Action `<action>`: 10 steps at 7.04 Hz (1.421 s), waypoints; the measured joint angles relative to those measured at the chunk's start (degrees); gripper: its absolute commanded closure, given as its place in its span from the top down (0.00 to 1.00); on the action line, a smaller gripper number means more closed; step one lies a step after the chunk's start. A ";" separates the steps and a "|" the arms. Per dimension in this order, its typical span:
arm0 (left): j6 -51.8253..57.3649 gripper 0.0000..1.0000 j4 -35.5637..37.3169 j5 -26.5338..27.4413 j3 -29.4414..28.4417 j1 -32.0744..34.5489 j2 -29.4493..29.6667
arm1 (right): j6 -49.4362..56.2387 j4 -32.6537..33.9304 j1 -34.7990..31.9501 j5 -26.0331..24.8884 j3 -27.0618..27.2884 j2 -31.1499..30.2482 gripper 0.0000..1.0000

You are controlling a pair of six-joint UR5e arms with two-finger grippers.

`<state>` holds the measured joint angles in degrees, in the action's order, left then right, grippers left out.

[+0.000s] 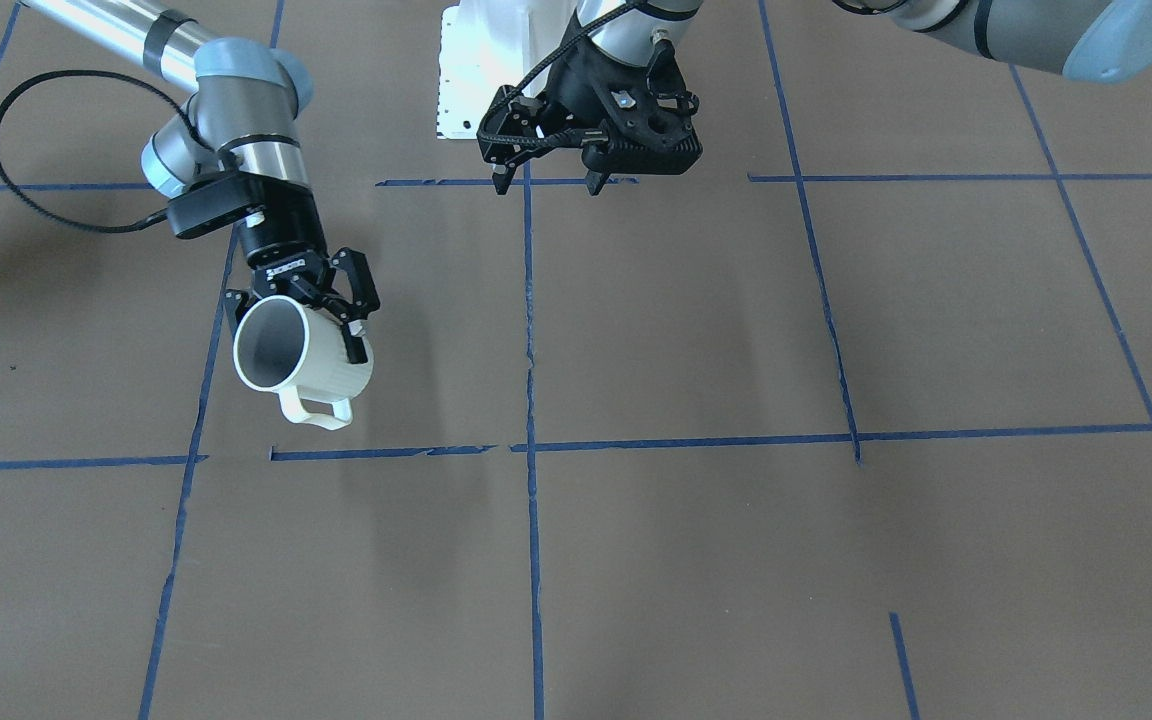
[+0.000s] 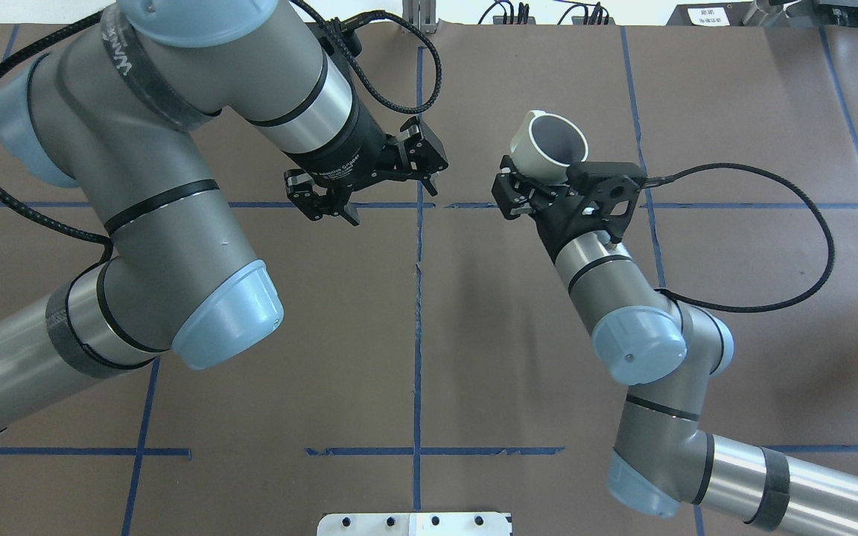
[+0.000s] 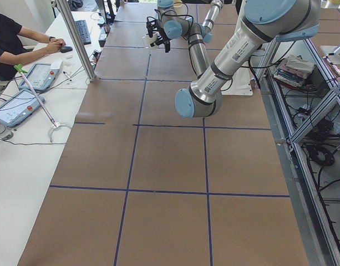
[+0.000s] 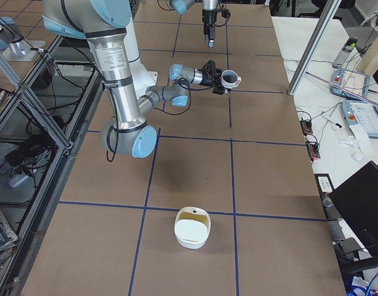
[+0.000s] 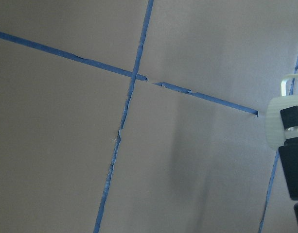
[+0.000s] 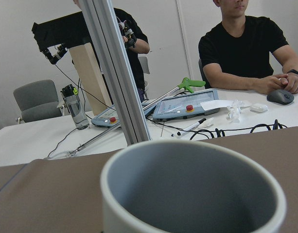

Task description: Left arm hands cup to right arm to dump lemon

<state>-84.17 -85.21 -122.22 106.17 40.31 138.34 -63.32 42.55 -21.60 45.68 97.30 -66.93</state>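
My right gripper point(image 1: 298, 325) is shut on the white ribbed cup point(image 1: 321, 372) and holds it above the table. The cup is tilted, with its mouth facing up and towards the robot's right and its handle pointing away from the robot. The cup also shows in the overhead view point(image 2: 529, 145) in front of the right gripper point(image 2: 537, 186), and fills the right wrist view point(image 6: 187, 160). The part of its grey inside that I see is bare. The lemon shows in no view. My left gripper point(image 1: 548, 184) is open and empty, apart from the cup, near the table's centre line point(image 2: 392, 202).
A white bowl point(image 4: 192, 228) with a pale yellowish inside stands on the table at the end on the robot's right. Operators sit at a side table point(image 3: 42, 83) with tablets across from the robot. A metal post point(image 4: 312, 43) stands at that edge.
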 measured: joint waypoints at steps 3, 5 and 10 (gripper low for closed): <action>-0.76 1.00 0.10 1.17 -2.11 0.12 1.67 | 6.52 15.07 5.53 -6.35 2.54 4.29 0.13; -2.44 1.00 0.54 0.97 -7.77 -0.05 5.67 | 8.98 19.41 8.69 -13.74 3.40 5.64 0.14; -4.02 0.66 0.66 0.75 -9.55 -1.96 6.85 | 12.06 19.94 10.92 -19.41 3.43 5.91 0.16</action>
<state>-88.19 -84.55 -121.46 96.62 38.35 145.19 -51.26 62.49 -10.68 26.27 100.73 -61.02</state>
